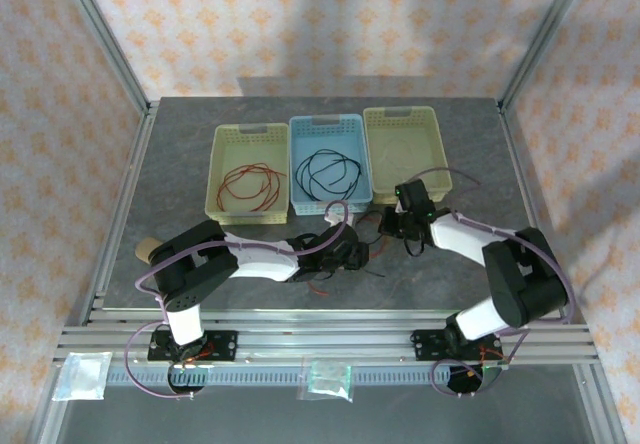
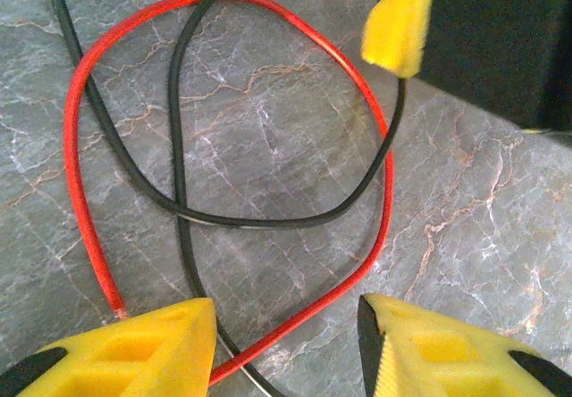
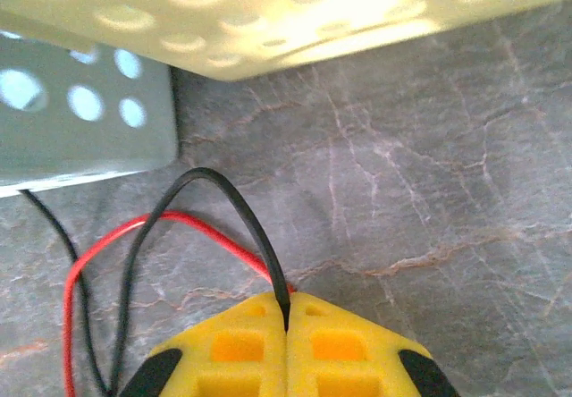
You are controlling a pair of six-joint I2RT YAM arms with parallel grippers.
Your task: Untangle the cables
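Note:
On the grey table, a red cable [image 2: 76,173] lies in a loop crossed by a black cable [image 2: 268,221]. My left gripper [image 2: 286,312] hovers low over them, open, and the red cable runs through the gap between its fingers without being pinched. My right gripper [image 3: 287,312] is shut on the black cable [image 3: 241,209], which arches up out of its tips; the red cable [image 3: 214,236] passes under them. From above, the left gripper [image 1: 352,256] and right gripper [image 1: 392,226] stand close together just in front of the baskets.
Three baskets stand side by side at the back: a yellow one [image 1: 222,136] holding a red cable [image 1: 250,184], a blue one [image 1: 325,122] holding a black cable [image 1: 328,174], and another yellow one [image 1: 400,114]. The blue basket [image 3: 80,120] and yellow basket [image 3: 268,21] are close ahead of the right gripper.

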